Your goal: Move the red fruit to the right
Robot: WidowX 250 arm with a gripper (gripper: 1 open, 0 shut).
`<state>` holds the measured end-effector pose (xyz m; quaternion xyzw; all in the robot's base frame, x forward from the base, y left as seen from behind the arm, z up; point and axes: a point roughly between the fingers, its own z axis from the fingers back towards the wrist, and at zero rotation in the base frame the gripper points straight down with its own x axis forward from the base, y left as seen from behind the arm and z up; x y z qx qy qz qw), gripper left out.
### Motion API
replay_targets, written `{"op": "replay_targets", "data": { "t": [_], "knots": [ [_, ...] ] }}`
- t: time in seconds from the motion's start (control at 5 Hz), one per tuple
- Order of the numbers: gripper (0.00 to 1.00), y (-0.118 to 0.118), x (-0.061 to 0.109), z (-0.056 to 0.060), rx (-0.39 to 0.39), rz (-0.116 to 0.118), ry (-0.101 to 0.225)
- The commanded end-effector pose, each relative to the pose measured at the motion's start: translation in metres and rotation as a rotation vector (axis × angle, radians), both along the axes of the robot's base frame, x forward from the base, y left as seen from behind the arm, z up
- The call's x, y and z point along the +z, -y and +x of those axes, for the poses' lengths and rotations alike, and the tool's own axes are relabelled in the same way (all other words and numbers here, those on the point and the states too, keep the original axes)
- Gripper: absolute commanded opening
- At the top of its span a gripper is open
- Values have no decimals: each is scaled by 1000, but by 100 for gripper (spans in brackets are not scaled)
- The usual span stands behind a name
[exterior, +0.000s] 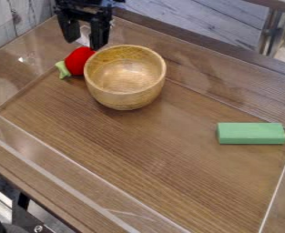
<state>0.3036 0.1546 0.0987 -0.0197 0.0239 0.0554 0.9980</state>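
Wood-grain table [169, 173] w/ clear plastic walls round the edges, pale planks in bkgd. Wooden bowl [125, 76] sits upper-left of centre. The red fruit [76, 62] lies touching the bowl's left side, partly hidden by its rim, green leafy bit poking out lower left. Black gripper [84, 35] hangs just above the fruit, pointing down, fingers apart, nothing btwn them; can't tell if it touches the fruit. Flat green block [251, 133] lies well apart at right, near the wall.
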Motion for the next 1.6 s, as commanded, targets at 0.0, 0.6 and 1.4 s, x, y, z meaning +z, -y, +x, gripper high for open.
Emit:
{"op": "replay_targets", "data": {
  "t": [0.0,0.6,1.4],
  "knots": [
    [100,-22,13,14,15,33,63],
    [100,-51,-15,31,55,35,47],
    [100,-60,-34,37,71,25,40]
  ]
}}
